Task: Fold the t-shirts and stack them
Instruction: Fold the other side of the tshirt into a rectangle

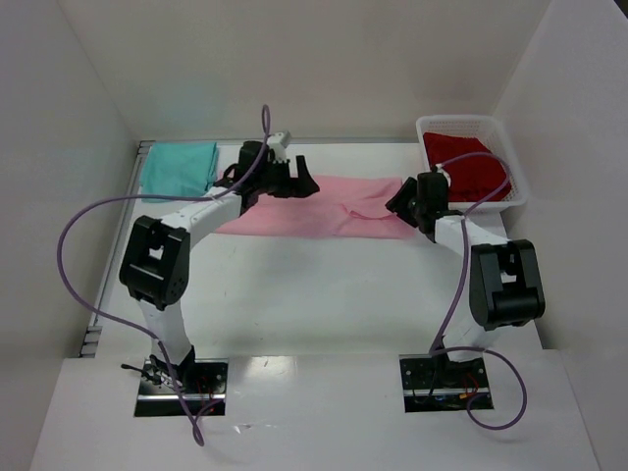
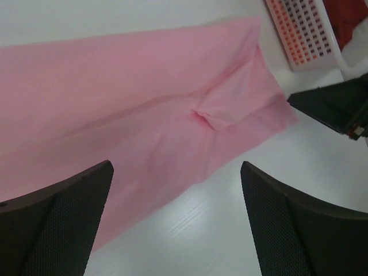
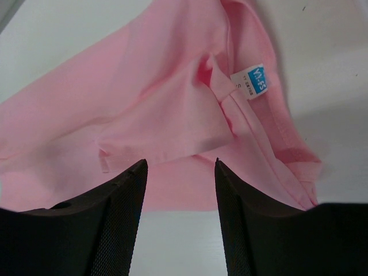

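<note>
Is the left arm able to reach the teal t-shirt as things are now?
Probably yes. The teal t-shirt lies uncovered beside the left arm, nothing between them. The open left claw points away, over the pink t-shirt, so it must turn.

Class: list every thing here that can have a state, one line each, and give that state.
Pink shirt: spread as a long strip, not folded up.
Teal shirt: folded, lying flat.
Red shirt: bunched in the basket.
Left tool: open, holding nothing.
Right tool: open, over the pink shirt's collar end.
</note>
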`<state>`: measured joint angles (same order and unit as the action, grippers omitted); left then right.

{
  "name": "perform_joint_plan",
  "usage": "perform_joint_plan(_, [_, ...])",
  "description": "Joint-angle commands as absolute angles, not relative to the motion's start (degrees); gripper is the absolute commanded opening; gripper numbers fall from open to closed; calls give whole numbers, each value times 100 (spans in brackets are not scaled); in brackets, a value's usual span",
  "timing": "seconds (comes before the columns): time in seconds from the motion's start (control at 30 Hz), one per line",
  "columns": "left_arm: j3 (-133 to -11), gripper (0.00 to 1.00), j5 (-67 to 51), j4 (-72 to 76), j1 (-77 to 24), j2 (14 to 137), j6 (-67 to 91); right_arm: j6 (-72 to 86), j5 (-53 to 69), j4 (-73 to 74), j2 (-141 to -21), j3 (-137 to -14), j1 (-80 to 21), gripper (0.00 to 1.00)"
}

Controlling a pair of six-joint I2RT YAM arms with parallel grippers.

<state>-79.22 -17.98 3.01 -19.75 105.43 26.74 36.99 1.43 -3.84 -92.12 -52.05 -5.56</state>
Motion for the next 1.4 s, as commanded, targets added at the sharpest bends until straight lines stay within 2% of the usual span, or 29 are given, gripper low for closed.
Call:
perform_joint_plan(0.0, [-7813,99,-2232,773,-2206,10915,2883,3718,202,-765,-9185,-5133,-510,56])
perform_joint_plan(0.2, [-8007,98,-2031,826,-2469,11215,3023,3665,141,-712,-9475,-5238,-510,56])
perform_joint_plan(0.33, [-8174,99,-1172,414,-2522,11381,2918,3665,141,-712,-9720,-5290,-510,56])
perform_joint_plan(0.83, [-8736,99,403,-1115,-2575,11953,2408,3771,149,-932,-10081,-5519,-510,48])
perform_joint_plan(1.2, [-9017,99,545,-1599,-2575,12234,2215,3894,88,-879,-10424,-5906,-510,25])
perform_joint_plan(1.37, [-9149,99,598,-1740,-2575,12410,2215,3894,88,-826,-10424,-6108,-510,20])
